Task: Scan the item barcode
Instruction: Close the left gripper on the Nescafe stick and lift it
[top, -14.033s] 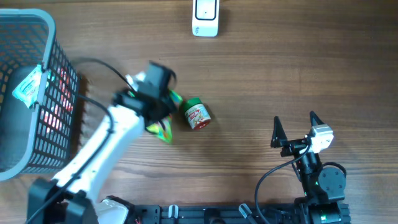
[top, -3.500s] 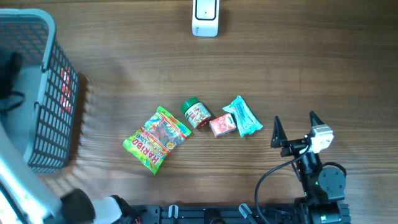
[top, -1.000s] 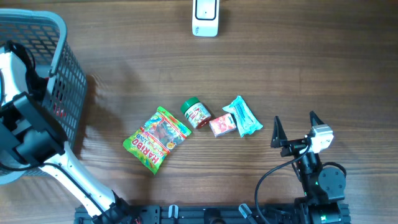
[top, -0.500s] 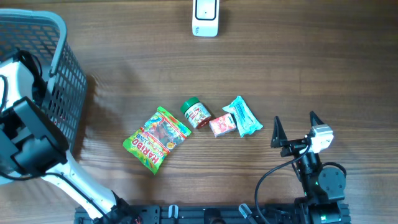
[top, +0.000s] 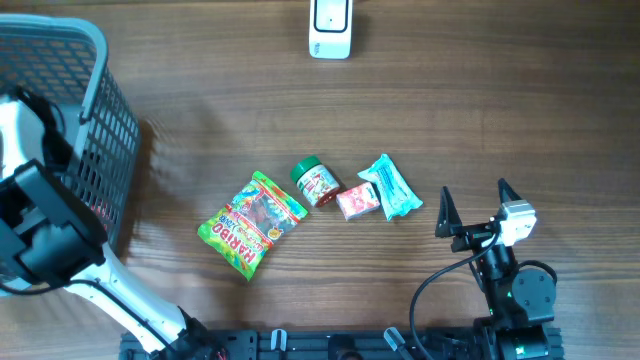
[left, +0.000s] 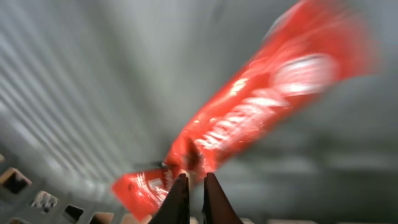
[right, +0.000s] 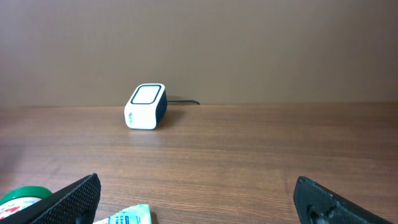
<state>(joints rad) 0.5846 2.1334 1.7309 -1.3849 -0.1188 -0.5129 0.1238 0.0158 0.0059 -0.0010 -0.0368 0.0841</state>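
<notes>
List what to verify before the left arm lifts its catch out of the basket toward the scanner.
1. Left claw shut on the red packet: not yet, it lies loose in the basket.
2. Grip is firm enough to lift: cannot tell, since the wrist view is blurred.
3. Barcode side located: cannot tell, none shows.
4. Way up out of the basket: cannot tell, the arm hides the inside from overhead.
5. Scanner unobstructed: ok, bare wood around it.
6. Right claw out of the way: ok, open and raised on the right.
</notes>
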